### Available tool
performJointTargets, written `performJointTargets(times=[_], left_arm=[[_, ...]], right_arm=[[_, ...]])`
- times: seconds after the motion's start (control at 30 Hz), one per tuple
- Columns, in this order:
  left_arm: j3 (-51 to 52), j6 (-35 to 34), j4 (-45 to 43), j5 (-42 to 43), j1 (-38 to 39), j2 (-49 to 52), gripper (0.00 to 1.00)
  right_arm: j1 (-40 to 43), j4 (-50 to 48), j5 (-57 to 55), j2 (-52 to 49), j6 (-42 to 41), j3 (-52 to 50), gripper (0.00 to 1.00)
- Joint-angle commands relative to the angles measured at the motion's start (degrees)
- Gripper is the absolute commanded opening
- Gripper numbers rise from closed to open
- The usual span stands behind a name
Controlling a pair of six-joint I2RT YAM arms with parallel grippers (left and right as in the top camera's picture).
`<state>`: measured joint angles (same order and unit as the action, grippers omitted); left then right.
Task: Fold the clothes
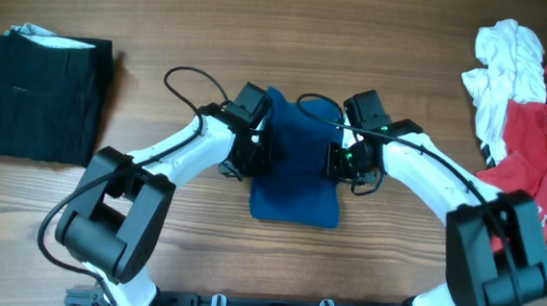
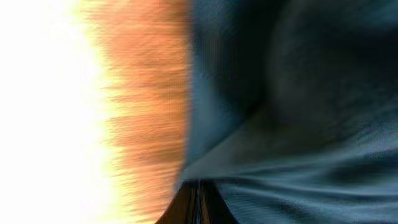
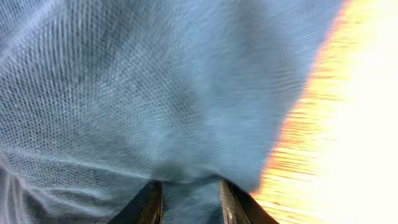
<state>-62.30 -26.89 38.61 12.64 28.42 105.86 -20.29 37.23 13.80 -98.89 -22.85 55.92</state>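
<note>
The deep-blue shirt (image 1: 296,174) lies as a narrow folded block at the table's centre. My left gripper (image 1: 254,154) is at its left edge. In the left wrist view the fingers (image 2: 199,190) are pressed together on the edge of the blue cloth (image 2: 298,93), and creases radiate from them. My right gripper (image 1: 337,159) is at the shirt's right edge. In the right wrist view its fingers (image 3: 186,190) are part-open and opening, letting go of the blue cloth (image 3: 155,81). Both wrist views are blurred.
A folded black garment (image 1: 36,98) with a strip of white under it lies at the far left. A crumpled white garment (image 1: 501,68) and a red one with white lettering (image 1: 544,153) are heaped at the right edge. The wooden tabletop (image 1: 166,30) surrounds the shirt.
</note>
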Motion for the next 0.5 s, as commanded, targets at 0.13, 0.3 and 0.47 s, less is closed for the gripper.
performJointTargets(times=[0.13,0.3,0.47], left_arm=[[1.2,2.7,-5.0,-8.5,-1.5,-15.1,1.00],[1.2,2.7,-14.8,2.5,-8.7,-10.1,1.00],[1.2,2.7,-22.6,12.8,-9.6,-0.5,1.00]], right_arm=[[0.7,3.2,-12.2,21.7,3.5,0.7,0.56],[0.7,7.2,-14.3,33.2,3.1,0.7,0.57],[0.7,9.1,-14.2,34.9,1.7,0.6,0.57]])
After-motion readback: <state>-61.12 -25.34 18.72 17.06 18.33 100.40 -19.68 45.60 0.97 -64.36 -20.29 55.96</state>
